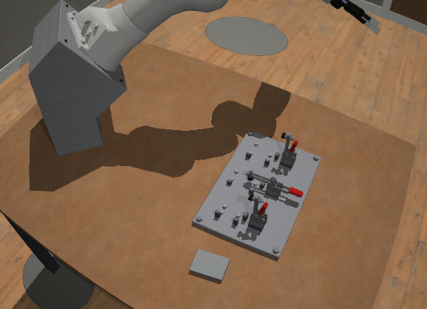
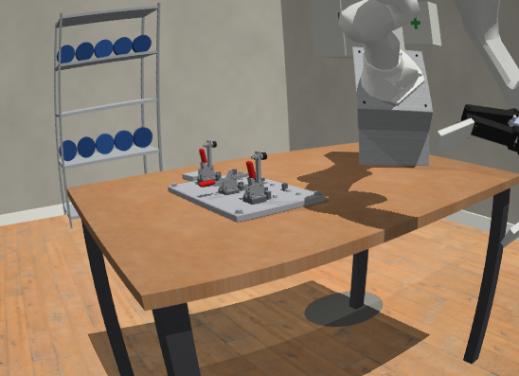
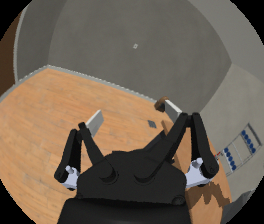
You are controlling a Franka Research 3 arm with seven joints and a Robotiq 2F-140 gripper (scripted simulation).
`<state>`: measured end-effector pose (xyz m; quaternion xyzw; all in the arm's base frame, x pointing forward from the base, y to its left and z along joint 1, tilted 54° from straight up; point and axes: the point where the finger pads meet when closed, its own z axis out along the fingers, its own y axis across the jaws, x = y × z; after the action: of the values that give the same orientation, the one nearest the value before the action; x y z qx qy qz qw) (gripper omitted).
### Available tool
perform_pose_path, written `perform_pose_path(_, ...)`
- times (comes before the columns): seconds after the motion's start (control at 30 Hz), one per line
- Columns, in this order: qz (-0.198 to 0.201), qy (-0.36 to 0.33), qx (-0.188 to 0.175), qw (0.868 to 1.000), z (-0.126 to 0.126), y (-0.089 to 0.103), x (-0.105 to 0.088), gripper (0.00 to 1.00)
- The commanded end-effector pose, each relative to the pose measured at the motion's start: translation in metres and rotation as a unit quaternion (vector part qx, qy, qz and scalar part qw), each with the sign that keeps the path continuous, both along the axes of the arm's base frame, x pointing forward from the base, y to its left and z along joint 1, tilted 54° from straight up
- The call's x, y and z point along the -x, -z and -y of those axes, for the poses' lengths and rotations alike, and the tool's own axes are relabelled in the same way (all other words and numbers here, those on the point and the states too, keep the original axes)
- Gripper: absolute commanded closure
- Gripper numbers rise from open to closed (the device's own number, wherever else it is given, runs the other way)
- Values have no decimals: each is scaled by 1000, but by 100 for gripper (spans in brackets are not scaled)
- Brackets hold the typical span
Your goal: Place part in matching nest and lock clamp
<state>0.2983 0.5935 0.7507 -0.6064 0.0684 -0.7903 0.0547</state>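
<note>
Three clamps stand on the grey fixture [image 1: 218,218] seen from the top: two red handles up, the middle clamp [image 1: 281,191] down flat. All the nests look bare. The part [image 1: 209,265] lies flat on the table [image 1: 136,206], just beside the fixture, easy to grab from above. The gripper [image 1: 368,22] is far off, out past the table.

From the side, a shelf rack [image 2: 157,80] holds blue discs [image 2: 105,48].

At the wrist, the fingers are spread wide, with nothing in them.
</note>
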Motion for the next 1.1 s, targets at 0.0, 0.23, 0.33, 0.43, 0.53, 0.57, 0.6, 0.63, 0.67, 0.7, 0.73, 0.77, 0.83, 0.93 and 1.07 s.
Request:
perform_pose_path(0.0,-18,9,34,999,0,9,-4,0)
perform_pose_path(0.23,-18,9,34,999,0,9,-4,0)
perform_pose_path(0.33,-18,9,34,999,0,9,-4,0)
perform_pose_path(0.43,-18,9,34,999,0,9,-4,0)
perform_pose_path(0.53,-18,9,34,999,0,9,-4,0)
perform_pose_path(0.57,-18,9,34,999,0,9,-4,0)
perform_pose_path(0.6,-18,9,34,999,0,9,-4,0)
perform_pose_path(0.63,-49,38,47,997,19,25,-37,0)
perform_pose_path(0.67,-49,38,47,997,19,25,-37,0)
perform_pose_path(0.7,-49,38,47,997,19,25,-37,0)
perform_pose_path(0.73,-49,38,47,997,19,25,-37,0)
perform_pose_path(0.77,-49,38,47,997,19,25,-37,0)
perform_pose_path(0.83,-49,38,47,997,19,25,-37,0)
perform_pose_path(0.93,-49,38,47,997,19,25,-37,0)
perform_pose_path(1.07,-49,38,47,997,19,25,-37,0)
